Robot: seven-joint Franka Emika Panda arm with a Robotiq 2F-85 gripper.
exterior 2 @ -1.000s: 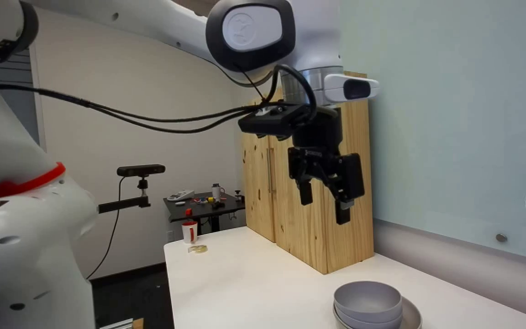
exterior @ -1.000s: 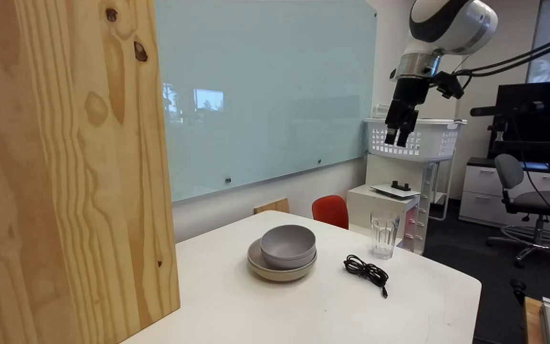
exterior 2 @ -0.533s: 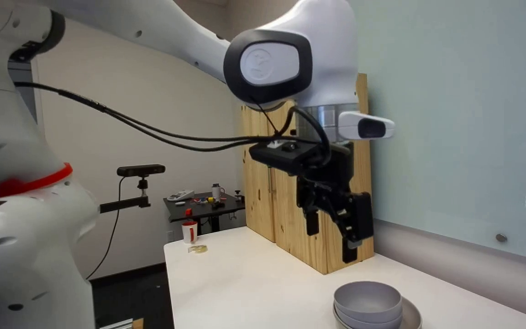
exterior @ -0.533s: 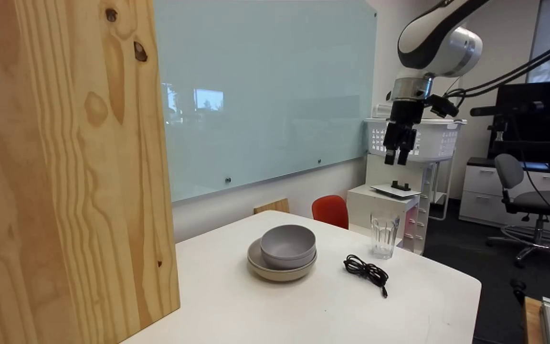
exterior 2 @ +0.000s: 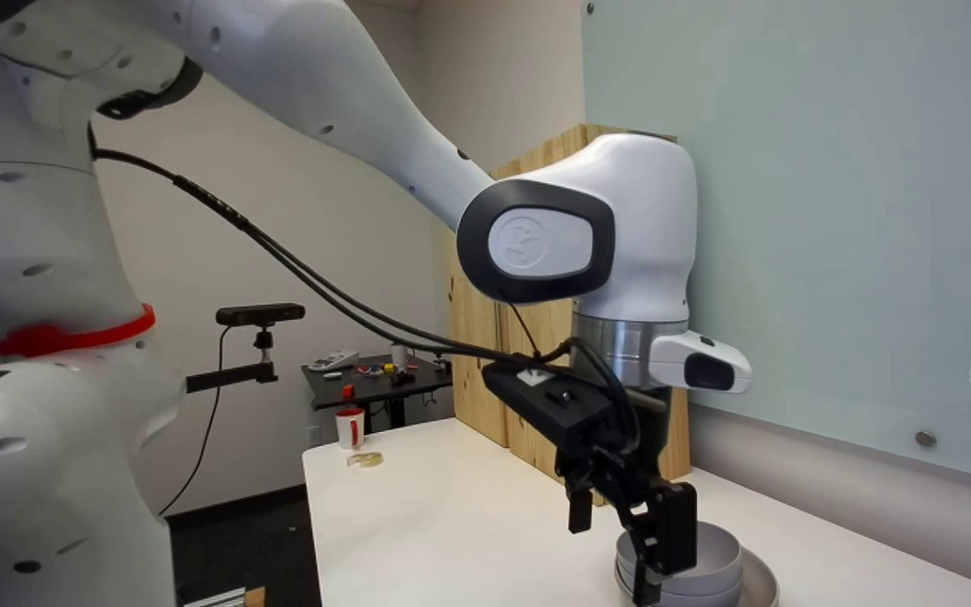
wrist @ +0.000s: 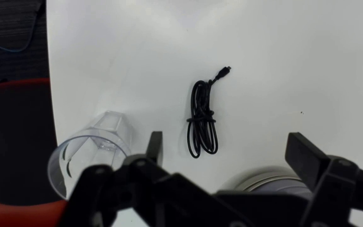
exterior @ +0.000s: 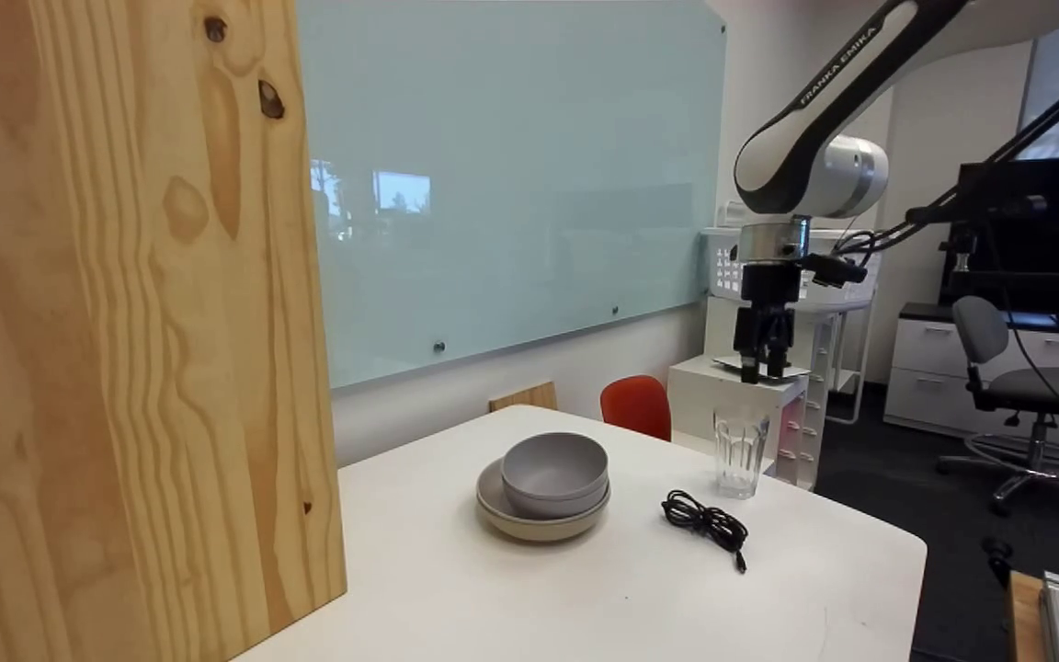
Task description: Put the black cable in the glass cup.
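Gripper (wrist: 227, 148): jaws spread wide, pointing down, suspended above the counter (exterior: 456, 588). Cable (wrist: 201, 118): black, looped and wrapped about its middle, lying on the counter outside the cup (exterior: 739, 460); in the wrist view it shows between the jaws, plug (wrist: 222, 73) directed between 1 and 2 o'clock. Cup: clear, upright; in an exterior view it stands near the cable, at 1 o'clock from it. Bowls (exterior: 552, 501): stacked, between 9 and 10 o'clock from the cable there. Chair (exterior: 636, 407): red, past the counter's edge, at 10 o'clock from the cup.
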